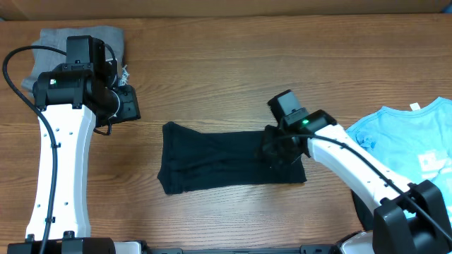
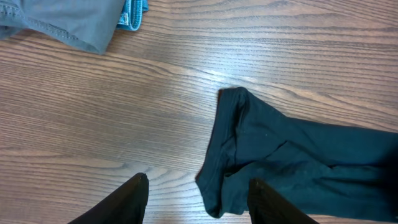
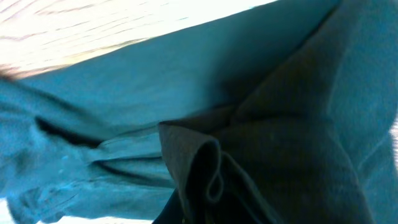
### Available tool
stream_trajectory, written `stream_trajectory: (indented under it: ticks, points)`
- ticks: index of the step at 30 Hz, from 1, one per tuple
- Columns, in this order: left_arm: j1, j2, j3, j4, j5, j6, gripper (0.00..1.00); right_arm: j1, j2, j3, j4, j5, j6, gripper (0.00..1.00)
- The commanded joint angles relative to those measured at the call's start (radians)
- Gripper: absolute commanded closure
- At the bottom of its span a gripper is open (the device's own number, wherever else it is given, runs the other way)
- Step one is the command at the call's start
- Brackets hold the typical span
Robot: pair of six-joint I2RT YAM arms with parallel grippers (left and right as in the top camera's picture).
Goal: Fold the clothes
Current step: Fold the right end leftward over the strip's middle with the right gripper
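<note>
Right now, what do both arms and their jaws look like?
Both the left arm and right arm have white link shells with black joints, black wrist housings and green lights near the wrist. Thin black cables run along each. The left jaws are black tapered blades; the right jaws can't be made out.

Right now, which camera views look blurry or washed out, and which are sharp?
Overhead: sharp and evenly lit, though the black T-shirt shows little fold detail. Left wrist: crisp wood grain, with a pale sheen on the table near the shirt's corner. Right wrist: soft close-up, the fabric tinted teal, the table at top blown out.
</note>
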Motion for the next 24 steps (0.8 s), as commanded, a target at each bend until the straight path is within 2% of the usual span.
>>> stream_trajectory:
  ticks: [1, 14, 16, 17, 19, 24]
  points:
    - [0.003, -0.007, 0.012, 0.005, 0.011, 0.016, 0.46, 0.050, 0.000, -0.005, 0.045, -0.024, 0.023, 0.96]
    - [0.003, -0.007, 0.012, -0.002, 0.011, 0.016, 0.46, 0.085, 0.071, -0.005, 0.144, -0.040, 0.064, 0.95]
    - [0.003, -0.007, 0.012, 0.000, 0.011, 0.016, 0.46, 0.085, 0.072, -0.004, 0.140, -0.051, 0.064, 0.67]
    - [0.003, -0.007, 0.012, 0.000, 0.011, 0.016, 0.46, 0.085, 0.070, -0.001, 0.130, -0.051, 0.063, 0.60]
    - [0.003, -0.007, 0.012, -0.001, 0.011, 0.016, 0.46, 0.080, 0.056, 0.017, 0.101, -0.051, 0.056, 0.56]
    - [0.003, -0.007, 0.012, 0.000, 0.011, 0.016, 0.46, 0.054, -0.005, 0.041, 0.069, -0.050, 0.011, 0.56]
